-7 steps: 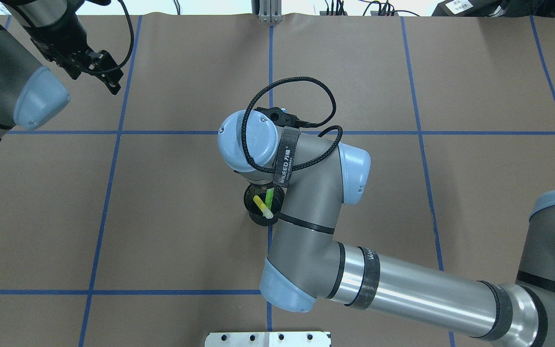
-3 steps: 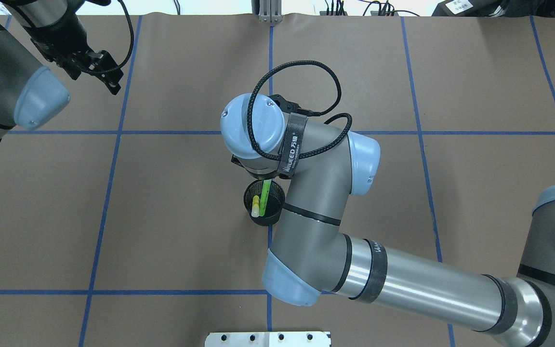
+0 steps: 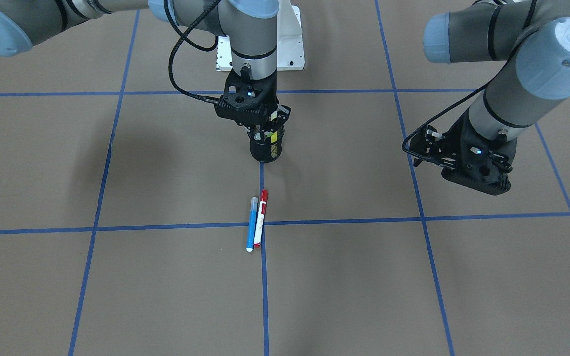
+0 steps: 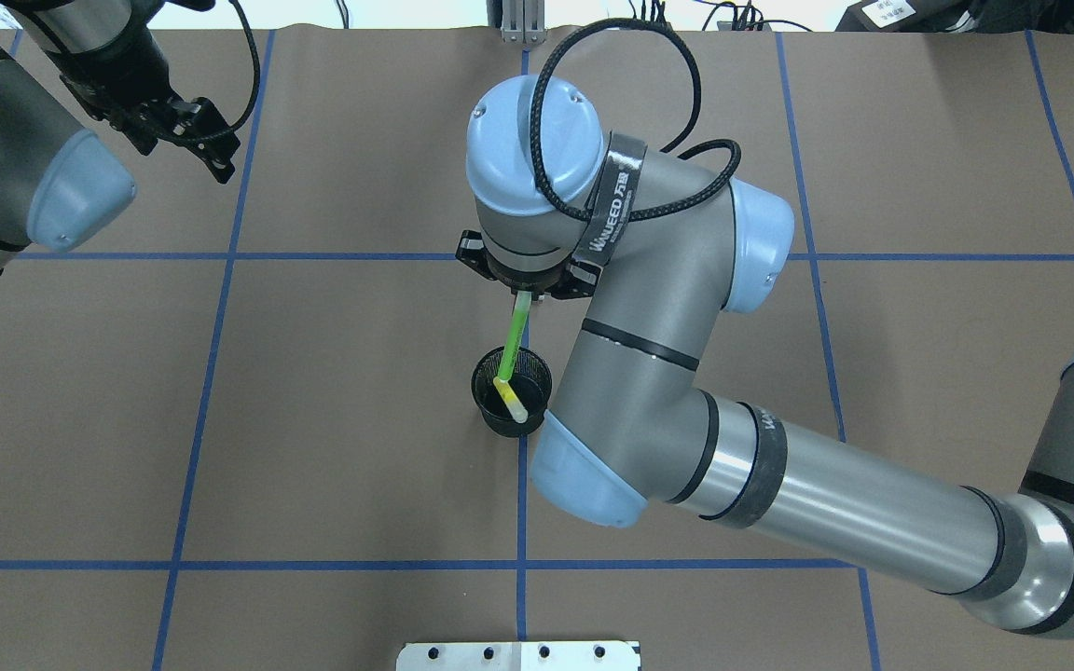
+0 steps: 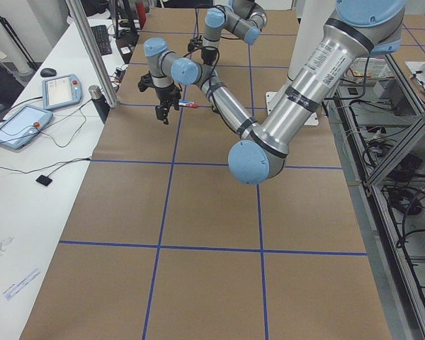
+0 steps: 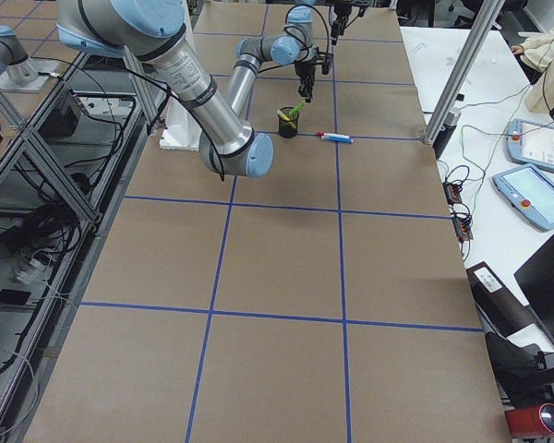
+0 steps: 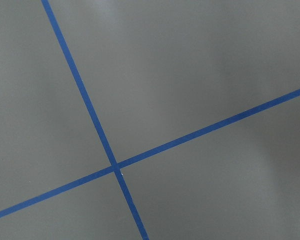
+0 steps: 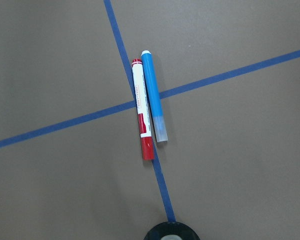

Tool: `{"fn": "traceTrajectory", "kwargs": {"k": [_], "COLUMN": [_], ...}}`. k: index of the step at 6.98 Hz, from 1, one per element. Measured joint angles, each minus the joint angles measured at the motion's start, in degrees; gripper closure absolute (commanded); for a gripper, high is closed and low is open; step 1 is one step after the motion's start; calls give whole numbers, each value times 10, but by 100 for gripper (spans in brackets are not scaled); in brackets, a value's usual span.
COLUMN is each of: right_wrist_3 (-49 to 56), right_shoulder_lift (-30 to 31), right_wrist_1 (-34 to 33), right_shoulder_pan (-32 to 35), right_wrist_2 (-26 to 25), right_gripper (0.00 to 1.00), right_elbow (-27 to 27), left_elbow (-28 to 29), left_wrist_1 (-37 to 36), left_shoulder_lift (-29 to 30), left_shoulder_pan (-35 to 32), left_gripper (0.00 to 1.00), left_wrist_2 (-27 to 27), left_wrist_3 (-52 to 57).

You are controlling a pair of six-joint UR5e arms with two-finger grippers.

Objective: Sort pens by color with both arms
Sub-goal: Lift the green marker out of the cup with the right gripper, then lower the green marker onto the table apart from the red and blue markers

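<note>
On the table [image 4: 313,419], a black cup [image 4: 498,429] holds the yellow pen [image 4: 509,401] and the green pen [image 4: 513,337], which leans up to the right gripper [image 3: 264,132] just above (its wrist [image 4: 532,168] hides the fingers; we cannot tell their grip). The blue pen [image 3: 252,223] and red-capped pen [image 3: 261,217] lie touching nearby; the left gripper [image 3: 480,184] hangs well apart, open.

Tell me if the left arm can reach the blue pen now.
Probably yes: the blue pen lies flat in the open, with nothing between it and the left gripper, though the red-capped pen crowds it.
</note>
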State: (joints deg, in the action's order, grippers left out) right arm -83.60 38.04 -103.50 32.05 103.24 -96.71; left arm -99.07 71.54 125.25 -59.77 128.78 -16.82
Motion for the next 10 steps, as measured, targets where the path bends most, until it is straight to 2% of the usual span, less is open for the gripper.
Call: {"fn": "traceTrajectory", "kwargs": {"k": [3, 7, 10], "right_wrist_3": [93, 221, 276], "right_shoulder_lift": [-12, -85, -126], "right_wrist_1": [1, 10, 39], "right_shoulder_pan": [39, 68, 89], "right_wrist_2": [48, 84, 110], "right_gripper": [90, 90, 92], "right_elbow": [19, 156, 243], "left_elbow": [2, 4, 4], "left_wrist_1": [1, 1, 1], "left_shoulder_lift": [0, -1, -5], "left_shoulder_pan": [1, 0, 0], "left_gripper": [1, 1, 1], "left_wrist_2": [1, 1, 1], "left_wrist_3": [-1, -1, -1]}}
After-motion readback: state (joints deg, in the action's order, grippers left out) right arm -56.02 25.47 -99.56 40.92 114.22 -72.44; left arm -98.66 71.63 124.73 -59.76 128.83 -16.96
